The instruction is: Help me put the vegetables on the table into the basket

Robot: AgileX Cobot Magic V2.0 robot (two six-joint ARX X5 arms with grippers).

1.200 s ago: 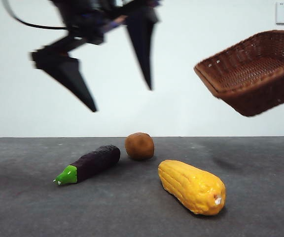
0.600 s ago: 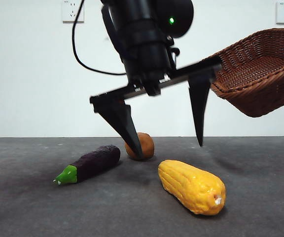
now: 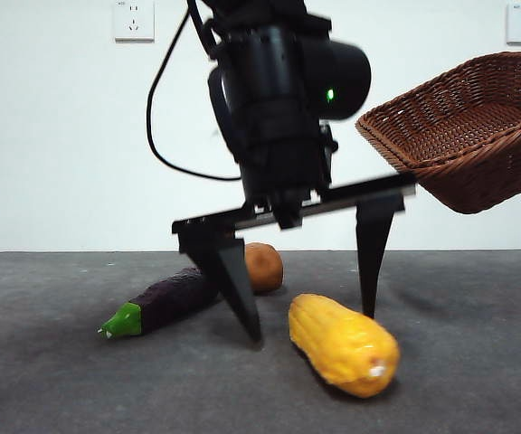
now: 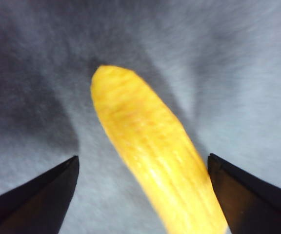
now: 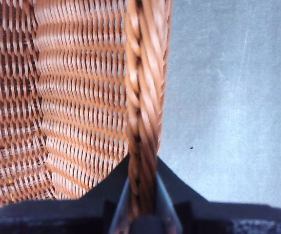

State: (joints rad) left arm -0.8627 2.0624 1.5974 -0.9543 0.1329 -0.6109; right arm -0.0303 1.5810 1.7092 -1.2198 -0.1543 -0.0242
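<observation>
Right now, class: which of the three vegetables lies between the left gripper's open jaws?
The yellow corn cob; the left gripper straddles it, while eggplant and potato lie behind.
</observation>
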